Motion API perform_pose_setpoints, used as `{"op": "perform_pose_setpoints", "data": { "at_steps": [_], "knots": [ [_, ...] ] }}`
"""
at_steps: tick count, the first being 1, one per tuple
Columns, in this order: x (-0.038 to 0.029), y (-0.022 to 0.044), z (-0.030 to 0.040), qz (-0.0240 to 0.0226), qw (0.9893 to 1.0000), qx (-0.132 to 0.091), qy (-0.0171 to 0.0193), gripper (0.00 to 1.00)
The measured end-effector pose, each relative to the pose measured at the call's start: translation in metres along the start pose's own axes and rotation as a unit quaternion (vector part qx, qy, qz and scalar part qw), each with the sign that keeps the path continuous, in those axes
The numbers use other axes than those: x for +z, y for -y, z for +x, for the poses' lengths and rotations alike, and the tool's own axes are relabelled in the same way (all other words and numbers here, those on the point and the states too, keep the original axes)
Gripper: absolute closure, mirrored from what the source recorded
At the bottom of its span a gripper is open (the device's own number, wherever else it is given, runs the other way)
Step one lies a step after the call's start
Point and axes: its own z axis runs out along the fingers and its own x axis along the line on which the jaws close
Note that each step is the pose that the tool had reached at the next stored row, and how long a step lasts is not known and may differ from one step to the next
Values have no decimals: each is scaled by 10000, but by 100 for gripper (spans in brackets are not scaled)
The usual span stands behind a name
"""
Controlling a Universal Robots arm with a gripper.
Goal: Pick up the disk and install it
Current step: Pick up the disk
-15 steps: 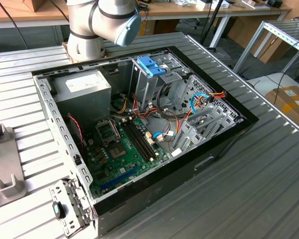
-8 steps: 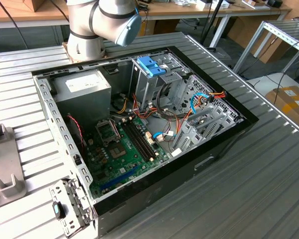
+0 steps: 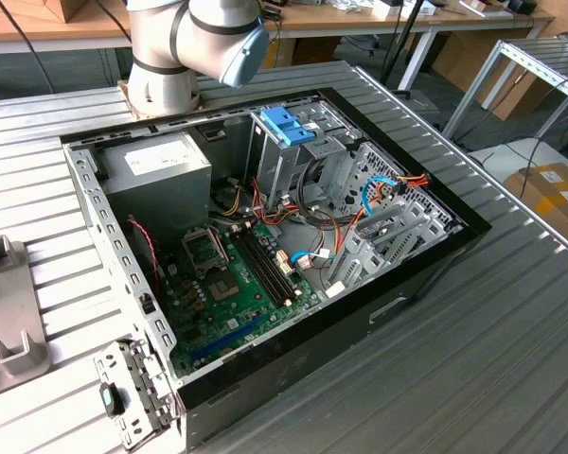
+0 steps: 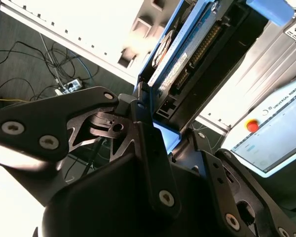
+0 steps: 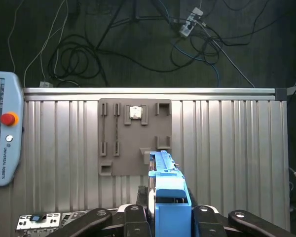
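- My silver-grey arm (image 3: 194, 38), its joint capped in pale blue, rises from the far edge of the ribbed aluminium bench (image 3: 473, 359).
- An open black metal computer case (image 3: 360, 326) lies flat in the bench's middle, just beside my base.
- Inside, a big grey power-supply box with a white label (image 3: 161, 175) fills the far corner on the exterior view's left.
- A green circuit board (image 3: 232, 303) covers the case floor near that box.
- A bright blue plastic bracket (image 3: 289, 125) sits atop a tall bare-metal cage (image 3: 279, 170) at the case's far wall.
- Red, orange and blue cables (image 3: 383, 184) run towards a perforated silver drive cage (image 3: 388, 222).
- A flat grey moulded fixture plate (image 3: 5, 322) rests at the bench edge on the exterior view's left.
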Motion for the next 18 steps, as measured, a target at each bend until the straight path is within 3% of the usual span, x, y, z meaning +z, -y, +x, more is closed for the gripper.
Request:
{"op": "perform_pose_setpoints", "data": {
  "at_steps": [18],
  "knots": [
    [31, 214, 48, 1, 10000, 0, -12, 63]
  ]
}}
